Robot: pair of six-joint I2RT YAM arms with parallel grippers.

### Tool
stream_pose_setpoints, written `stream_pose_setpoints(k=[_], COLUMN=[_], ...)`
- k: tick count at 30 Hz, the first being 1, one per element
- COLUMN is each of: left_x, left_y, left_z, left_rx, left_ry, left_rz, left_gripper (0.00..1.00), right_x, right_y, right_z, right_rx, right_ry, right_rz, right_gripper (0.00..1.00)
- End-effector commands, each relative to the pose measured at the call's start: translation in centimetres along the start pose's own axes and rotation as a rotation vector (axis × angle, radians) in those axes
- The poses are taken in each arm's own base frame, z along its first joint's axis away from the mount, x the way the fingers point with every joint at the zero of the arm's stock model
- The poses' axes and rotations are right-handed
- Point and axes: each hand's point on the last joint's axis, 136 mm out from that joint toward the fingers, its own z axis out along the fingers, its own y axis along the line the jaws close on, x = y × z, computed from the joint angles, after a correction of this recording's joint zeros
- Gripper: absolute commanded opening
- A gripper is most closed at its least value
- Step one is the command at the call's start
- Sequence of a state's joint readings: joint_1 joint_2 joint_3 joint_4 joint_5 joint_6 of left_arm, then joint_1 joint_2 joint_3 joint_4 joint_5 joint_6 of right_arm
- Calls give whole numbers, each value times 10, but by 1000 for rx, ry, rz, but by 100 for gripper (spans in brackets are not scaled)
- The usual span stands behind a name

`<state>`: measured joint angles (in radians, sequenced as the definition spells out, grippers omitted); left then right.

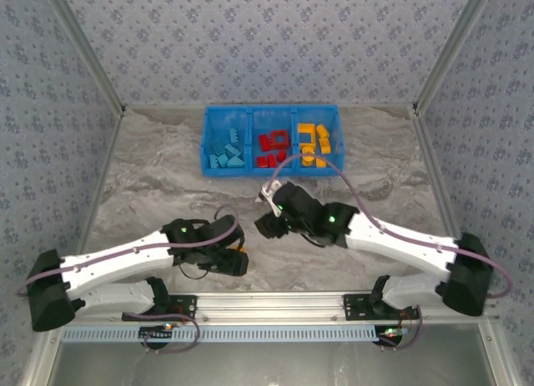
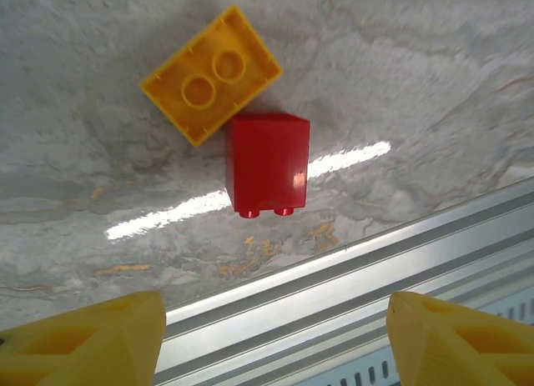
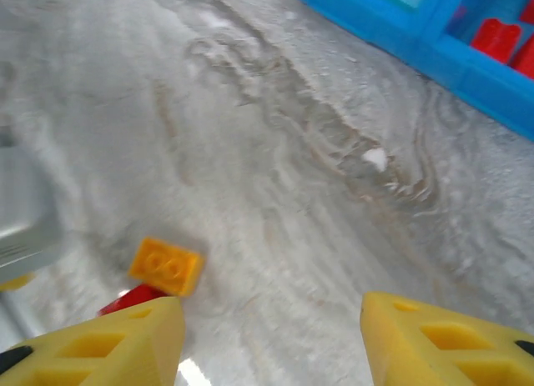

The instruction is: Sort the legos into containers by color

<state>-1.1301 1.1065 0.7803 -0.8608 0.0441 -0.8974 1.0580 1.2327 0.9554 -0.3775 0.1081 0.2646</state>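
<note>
A yellow-orange lego (image 2: 210, 73) and a red lego (image 2: 267, 162) lie touching on the marble table, close to the near rail. My left gripper (image 2: 275, 336) hangs open and empty above the table, just short of them; in the top view it (image 1: 236, 263) is near the front. My right gripper (image 3: 271, 340) is also open with nothing between its fingers, over bare table, with the same yellow-orange lego (image 3: 167, 266) and red lego (image 3: 127, 298) ahead on its left. The blue container (image 1: 271, 167) stands at the back, holding light blue, red and yellow legos in separate compartments.
The aluminium rail (image 2: 350, 269) runs along the table's near edge. The right arm (image 1: 392, 234) stretches from the front right toward the middle, its gripper (image 1: 269, 225) just short of the bin. Patterned walls close in the sides and back.
</note>
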Motion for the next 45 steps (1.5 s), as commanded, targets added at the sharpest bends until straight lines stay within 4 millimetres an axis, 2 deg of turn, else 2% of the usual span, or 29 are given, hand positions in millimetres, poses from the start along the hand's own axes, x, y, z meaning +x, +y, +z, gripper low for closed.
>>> stream_pose_setpoints(k=[1, 4, 9, 11, 18, 26, 29, 32, 34, 37, 40, 42, 45], left_x=[-6, -7, -8, -10, -13, -22, -24, -31, -44, -78, -128, -168, -228], left_y=[-17, -24, -13, -11, -8, -11, -10, -16, -27, -40, -46, -48, -49], left_z=[15, 28, 41, 43, 61, 68, 64, 43, 18, -24, -55, -71, -86], left_rx=[-6, -50, -145, -155, -190, -188, -197, -162, -124, -67, -16, -12, -31], left_ry=[-3, 29, 42, 35, 50, 47, 34, -14, -57, -124, -199, -249, -330], left_rz=[-2, 38, 26, 30, 39, 50, 47, 33, 31, 28, 32, 43, 65], left_gripper=[72, 73, 72, 72, 65, 37, 31, 30, 31, 31, 31, 31, 31], right_x=[9, 27, 41, 45, 60, 60, 62, 60, 53, 31, 4, -13, -37], right_y=[23, 30, 35, 39, 40, 36, 37, 38, 37, 28, 15, 5, -14], right_z=[-32, -52, -84, -90, -98, -99, -98, -101, -107, -120, -131, -135, -139], right_rx=[-110, -142, -181, -206, -230, -208, -216, -225, -223, -168, -79, 1, 152], right_ry=[-66, -76, -123, -134, -114, -122, -117, -126, -148, -227, -336, -401, -491], right_rz=[52, 78, 114, 117, 142, 146, 150, 141, 130, 100, 58, 39, 21], right_gripper=[62, 64, 64, 65, 65, 65, 65, 65, 65, 66, 68, 69, 69])
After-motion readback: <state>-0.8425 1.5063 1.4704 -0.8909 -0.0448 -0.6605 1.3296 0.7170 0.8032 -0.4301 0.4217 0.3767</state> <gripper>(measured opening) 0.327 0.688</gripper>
